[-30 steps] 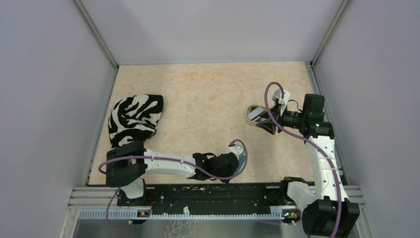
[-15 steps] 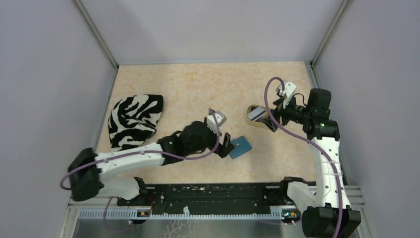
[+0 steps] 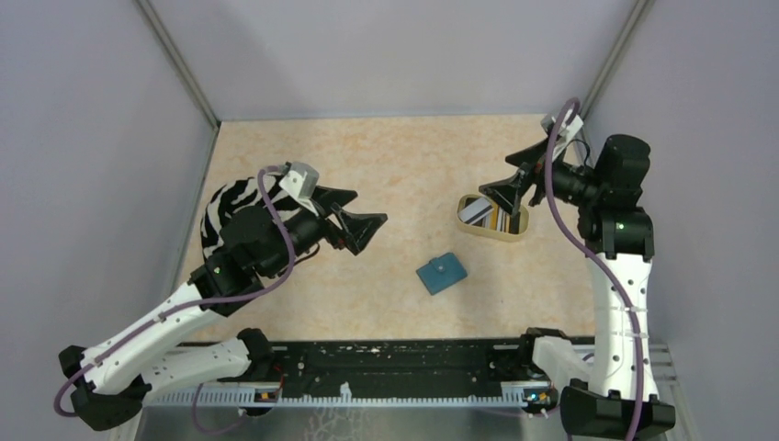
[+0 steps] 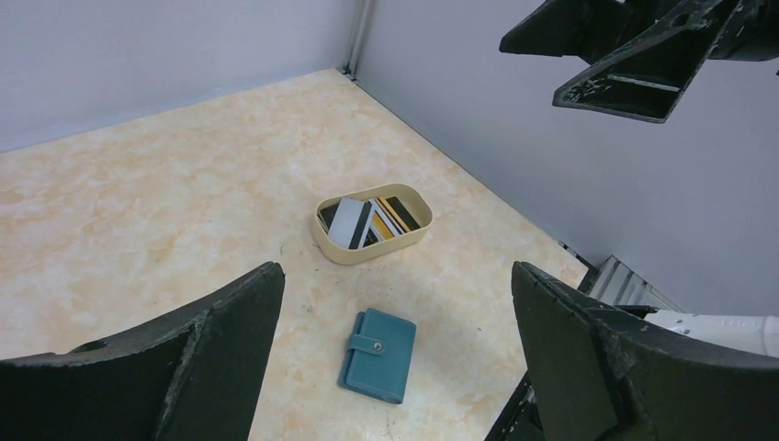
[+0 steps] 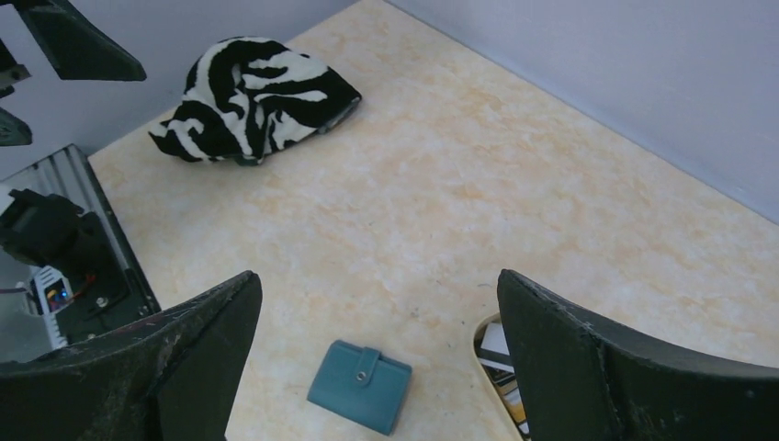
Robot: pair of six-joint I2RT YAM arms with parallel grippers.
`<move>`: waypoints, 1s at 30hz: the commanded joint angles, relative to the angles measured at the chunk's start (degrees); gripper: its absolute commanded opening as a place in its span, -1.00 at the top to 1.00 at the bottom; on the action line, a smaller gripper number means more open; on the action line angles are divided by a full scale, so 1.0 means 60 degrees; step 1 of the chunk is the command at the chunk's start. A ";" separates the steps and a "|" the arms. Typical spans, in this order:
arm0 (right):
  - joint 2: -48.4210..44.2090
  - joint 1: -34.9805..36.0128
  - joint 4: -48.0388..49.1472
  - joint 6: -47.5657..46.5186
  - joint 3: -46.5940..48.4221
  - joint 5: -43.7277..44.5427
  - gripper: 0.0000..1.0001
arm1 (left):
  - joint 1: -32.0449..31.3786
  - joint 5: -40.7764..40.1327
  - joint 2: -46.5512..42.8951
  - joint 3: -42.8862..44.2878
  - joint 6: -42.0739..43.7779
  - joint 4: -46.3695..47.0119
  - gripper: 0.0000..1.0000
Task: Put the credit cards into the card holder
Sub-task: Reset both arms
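Two risks with left gripper [image 3: 366, 209], right gripper [image 3: 496, 176] gaping empty: scattering thin plastic credit cards [image 4: 367, 219] from beige oval tray [image 4: 367, 253], skidding shut teal card holder [image 4: 378, 354].

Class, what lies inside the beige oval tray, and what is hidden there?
The tray holds overlapping cards: one grey-silver, one striped gold and black, others dark. They cover each other and the floor, so their number cannot be told.

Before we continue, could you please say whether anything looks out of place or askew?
Nothing spilled or damaged. The small teal-blue folding wallet lies shut, askew on the beige table; a crumpled zebra-striped cloth, seemingly unrelated to the task, sits at its left.
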 commanded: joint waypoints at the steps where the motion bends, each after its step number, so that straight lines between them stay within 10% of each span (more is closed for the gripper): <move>1: 0.0062 -0.0040 0.0280 0.0974 0.0861 -0.0933 -0.97 | 0.0010 -0.0345 -0.0391 0.0457 0.0117 -0.1371 -0.98; 12: 0.0450 -0.0040 0.1251 0.4850 0.1437 0.0228 -0.97 | 0.0009 0.0189 -0.0792 0.0504 -0.0470 -0.1312 -0.98; 23: 0.0813 -0.0040 0.1365 0.4874 0.1725 0.0590 -0.97 | 0.0232 -0.1045 -0.0825 0.0539 -0.0744 -0.1320 -0.98; 30: 0.1345 -0.0040 0.1061 0.4468 0.2339 0.1192 -0.97 | 0.2197 0.0965 -0.0074 0.1021 -0.0847 -0.1237 -0.98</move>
